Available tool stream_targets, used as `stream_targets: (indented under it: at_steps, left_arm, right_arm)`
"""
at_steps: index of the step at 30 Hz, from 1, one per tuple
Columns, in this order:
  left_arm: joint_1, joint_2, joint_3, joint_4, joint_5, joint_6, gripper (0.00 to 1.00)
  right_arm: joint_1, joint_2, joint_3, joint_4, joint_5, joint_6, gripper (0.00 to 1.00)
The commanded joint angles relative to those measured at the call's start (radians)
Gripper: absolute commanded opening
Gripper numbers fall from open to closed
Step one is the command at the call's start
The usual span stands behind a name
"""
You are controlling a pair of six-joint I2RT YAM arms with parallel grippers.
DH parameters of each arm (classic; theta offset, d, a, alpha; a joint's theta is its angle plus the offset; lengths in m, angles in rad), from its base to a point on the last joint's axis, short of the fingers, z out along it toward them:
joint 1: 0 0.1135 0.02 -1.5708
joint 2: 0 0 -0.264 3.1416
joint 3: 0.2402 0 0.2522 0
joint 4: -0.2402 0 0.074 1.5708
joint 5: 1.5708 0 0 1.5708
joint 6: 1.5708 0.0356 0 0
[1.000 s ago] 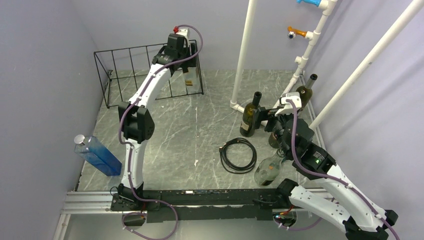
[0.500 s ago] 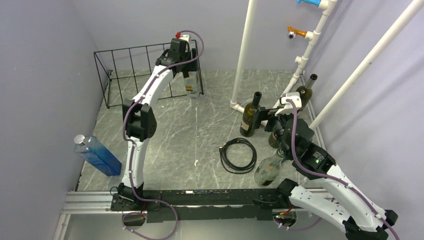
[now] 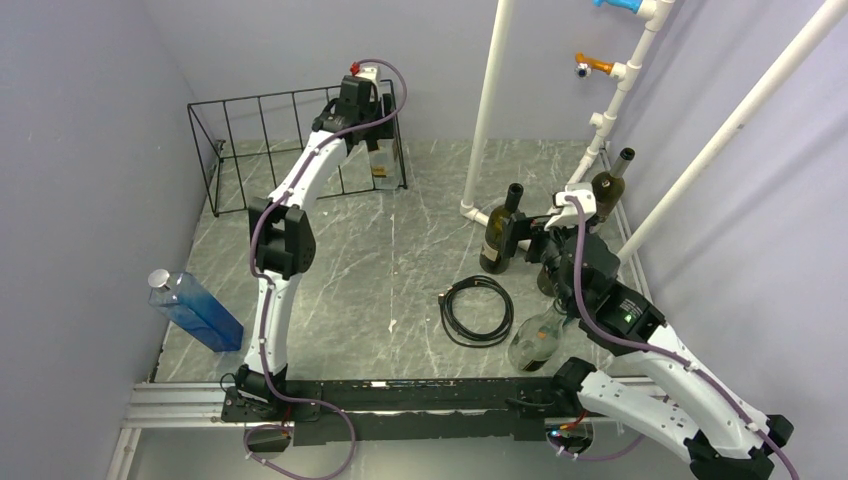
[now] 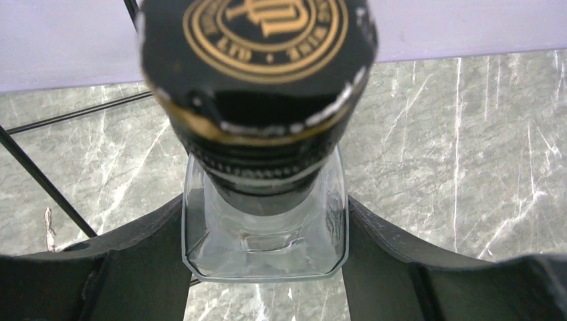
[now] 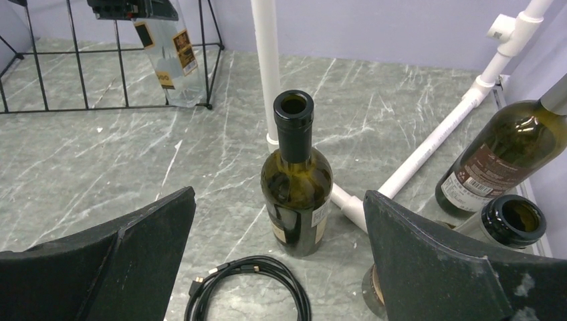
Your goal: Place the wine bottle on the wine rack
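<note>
My left gripper [image 3: 372, 128] is shut on a clear square glass bottle [image 3: 380, 160] with a black and gold cap [image 4: 261, 67]. It holds the bottle by the shoulders [image 4: 266, 235], tilted, at the right end of the black wire wine rack [image 3: 260, 130]. In the right wrist view the bottle [image 5: 170, 57] leans inside the rack's [image 5: 121, 60] last slot, base close to the floor. My right gripper [image 5: 281, 267] is open and empty, facing an upright dark green wine bottle [image 5: 296, 194].
A coiled black cable [image 3: 478, 310] lies mid-floor. A white pipe frame [image 3: 485, 110] stands at the back right, with a second dark bottle [image 3: 607, 190] beside it. A clear bottle [image 3: 535, 340] stands near my right arm. A blue bottle [image 3: 195, 310] stands at the left wall.
My left gripper has lowered the clear bottle a little at the rack's right end. My right gripper has hardly moved.
</note>
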Motion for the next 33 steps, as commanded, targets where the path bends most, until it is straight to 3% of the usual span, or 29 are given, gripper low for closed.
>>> stream_targets:
  at_steps: [1, 6, 8, 10, 24, 33]
  left_arm:
    - [0.012, 0.005, 0.019, 0.079, 0.014, 0.017, 0.18]
    - [0.013, -0.005, -0.039, 0.137, 0.02, 0.032, 0.5]
    - [0.014, -0.011, -0.062, 0.166, 0.021, 0.041, 0.86]
    - [0.014, -0.016, -0.072, 0.187, 0.019, 0.047, 0.98]
    - [0.016, -0.069, -0.107, 0.187, 0.037, 0.056, 1.0]
    - [0.018, -0.256, -0.196, 0.102, 0.149, 0.033, 0.99]
  right_arm:
    - [-0.004, 0.015, -0.009, 0.028, -0.004, 0.018, 1.0]
    - [-0.007, 0.035, -0.014, 0.03, -0.005, 0.024, 1.0]
    - [-0.008, 0.042, -0.014, 0.033, -0.006, 0.025, 1.0]
    - [-0.01, 0.051, -0.014, 0.035, -0.009, 0.025, 1.0]
    - [-0.022, 0.073, -0.017, 0.046, -0.029, 0.036, 1.0]
    - [-0.025, 0.07, 0.0, 0.023, -0.057, 0.051, 1.0]
